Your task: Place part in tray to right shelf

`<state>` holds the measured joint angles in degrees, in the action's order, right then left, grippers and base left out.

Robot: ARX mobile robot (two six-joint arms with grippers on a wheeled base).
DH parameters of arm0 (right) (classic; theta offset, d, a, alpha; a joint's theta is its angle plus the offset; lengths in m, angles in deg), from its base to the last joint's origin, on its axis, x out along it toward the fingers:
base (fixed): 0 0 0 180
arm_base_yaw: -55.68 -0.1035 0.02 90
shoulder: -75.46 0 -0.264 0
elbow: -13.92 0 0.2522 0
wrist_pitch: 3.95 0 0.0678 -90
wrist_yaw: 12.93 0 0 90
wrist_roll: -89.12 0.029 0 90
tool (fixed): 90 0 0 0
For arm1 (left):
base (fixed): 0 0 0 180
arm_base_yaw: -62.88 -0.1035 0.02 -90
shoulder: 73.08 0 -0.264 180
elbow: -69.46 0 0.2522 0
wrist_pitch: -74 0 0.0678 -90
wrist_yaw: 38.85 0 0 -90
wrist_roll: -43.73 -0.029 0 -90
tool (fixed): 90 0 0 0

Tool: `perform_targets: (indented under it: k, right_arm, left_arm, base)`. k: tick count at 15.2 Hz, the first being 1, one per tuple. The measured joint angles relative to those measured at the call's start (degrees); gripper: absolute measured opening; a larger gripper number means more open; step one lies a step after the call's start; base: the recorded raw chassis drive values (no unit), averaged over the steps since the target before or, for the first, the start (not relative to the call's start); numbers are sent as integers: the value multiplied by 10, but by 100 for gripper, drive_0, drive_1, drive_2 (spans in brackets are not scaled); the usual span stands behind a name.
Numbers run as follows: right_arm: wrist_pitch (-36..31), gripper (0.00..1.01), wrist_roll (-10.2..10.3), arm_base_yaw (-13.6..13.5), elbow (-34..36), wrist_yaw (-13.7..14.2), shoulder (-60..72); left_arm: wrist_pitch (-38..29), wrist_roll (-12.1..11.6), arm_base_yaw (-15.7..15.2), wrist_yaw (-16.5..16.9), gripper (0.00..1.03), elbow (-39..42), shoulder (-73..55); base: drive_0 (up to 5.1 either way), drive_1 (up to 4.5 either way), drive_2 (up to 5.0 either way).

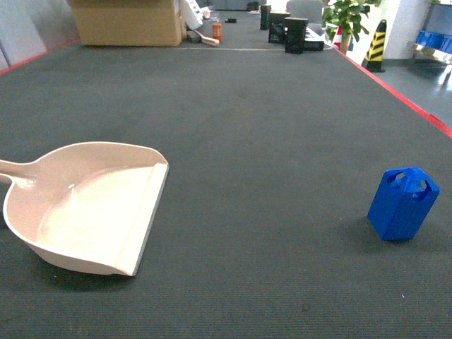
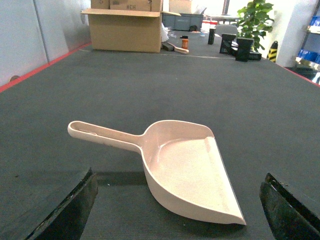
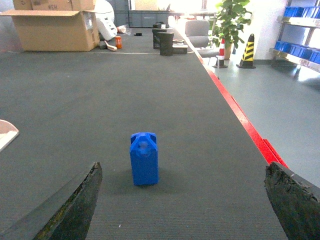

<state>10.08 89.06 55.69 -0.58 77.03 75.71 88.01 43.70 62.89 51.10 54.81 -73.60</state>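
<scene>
Dark mat stretches ahead: tray [image 1: 85, 205] left, part [image 1: 401, 203] upright far right, well apart. Our left gripper [image 2: 175, 210] and right gripper [image 3: 182, 200] gape wide, empty. Next, we grab the part.

tray [image 1: 85, 205] handle cut off, head view

Scoop and block lay apart on the dark mat.
The cream tray [image 1: 85, 212] sat empty at 8 o'clock, handle toward 9, flat lip facing 3. The small blue part [image 1: 402, 203] stood upright at 4 o'clock, peaked top pierced by a round hole.
</scene>
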Motion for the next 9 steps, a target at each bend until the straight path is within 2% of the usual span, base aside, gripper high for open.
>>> perform_targets:
  k: [9]
  right_arm:
    - [0,98,0,0,0,0,0]
  left_arm:
    - [0,0,0,0,98,0,0]
  base:
    - [0,0,0]
